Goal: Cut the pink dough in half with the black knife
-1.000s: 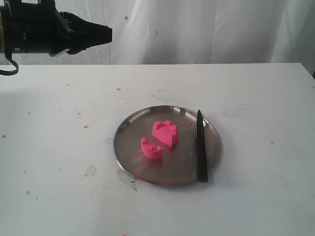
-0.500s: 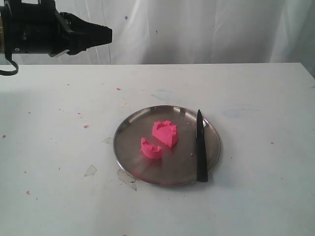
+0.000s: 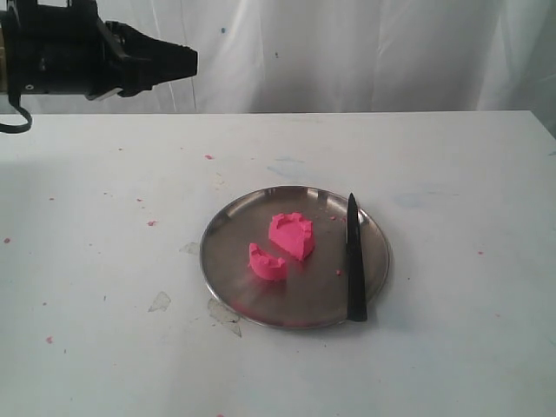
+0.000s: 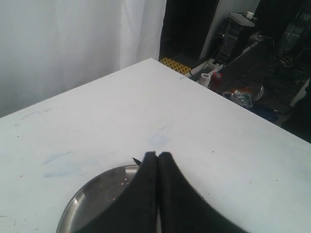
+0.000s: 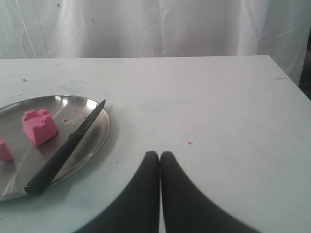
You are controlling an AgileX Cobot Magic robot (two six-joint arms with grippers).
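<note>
The pink dough lies in two pieces on the round steel plate (image 3: 228, 228): a bigger piece with a notched top (image 3: 292, 234) and a smaller half-round piece (image 3: 266, 263). Along the plate's right side rests the black knife (image 3: 354, 259), tip pointing to the back, handle over the front rim. In the right wrist view the bigger piece (image 5: 39, 127), the knife (image 5: 65, 148) and the plate (image 5: 99, 131) show beside my shut, empty right gripper (image 5: 160, 154). My left gripper (image 3: 189, 61) hangs high at the back left, shut and empty; its wrist view (image 4: 157, 155) shows the plate (image 4: 92, 189) below.
The white table (image 3: 452, 174) carries tiny pink crumbs (image 3: 152, 223) and a few clear scraps (image 3: 160, 301) left of the plate. A white curtain (image 3: 347, 52) closes the back. Beyond the table's far corner stands dark equipment (image 4: 243, 48).
</note>
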